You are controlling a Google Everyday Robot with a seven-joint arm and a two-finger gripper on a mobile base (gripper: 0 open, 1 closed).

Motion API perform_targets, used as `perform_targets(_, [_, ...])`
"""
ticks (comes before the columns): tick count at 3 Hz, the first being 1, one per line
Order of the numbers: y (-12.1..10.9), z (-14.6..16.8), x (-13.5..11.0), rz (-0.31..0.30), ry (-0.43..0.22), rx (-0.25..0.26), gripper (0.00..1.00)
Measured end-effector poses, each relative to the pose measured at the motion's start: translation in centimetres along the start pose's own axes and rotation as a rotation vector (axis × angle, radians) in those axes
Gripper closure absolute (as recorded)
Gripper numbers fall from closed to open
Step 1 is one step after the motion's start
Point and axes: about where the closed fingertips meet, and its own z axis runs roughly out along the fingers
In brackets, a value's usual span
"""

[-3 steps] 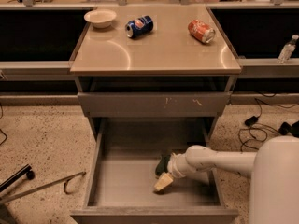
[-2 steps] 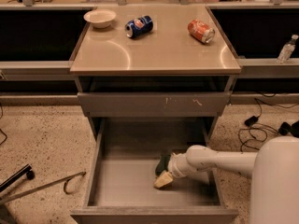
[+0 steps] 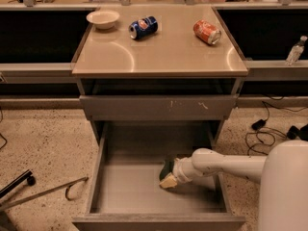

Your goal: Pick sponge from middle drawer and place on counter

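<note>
The middle drawer [image 3: 130,192] is pulled out, a wide grey tray with a bare floor. The sponge [image 3: 165,167] shows as a small dark green patch at the drawer's right middle, mostly hidden by my arm. My gripper [image 3: 169,178] is down in the drawer right at the sponge, reaching in from the right on the white arm [image 3: 226,166]. Its cream tip sits just below and in front of the green patch. The tan counter [image 3: 159,54] is above the drawers.
On the counter stand a white bowl [image 3: 103,19] at back left, a blue can [image 3: 143,27] lying beside it and a red can [image 3: 207,32] lying at back right. A shut drawer front [image 3: 159,108] overhangs the open drawer. Cables [image 3: 262,129] lie on the right floor.
</note>
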Motion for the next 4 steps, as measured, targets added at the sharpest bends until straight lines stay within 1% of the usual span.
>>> perform_targets(1, [0.0,-0.3,-0.2,0.000,0.000,0.000,0.87])
perform_targets(2, [1.9,-4.3,-4.0,-0.046,-0.027,-0.017,1.00])
perform_targets(3, [4.9,-11.1,-11.0,-0.139,-0.084,-0.068,1.00])
perform_targets(4, [6.4,-12.0,-11.8,-0.162,-0.069,-0.105,1.00])
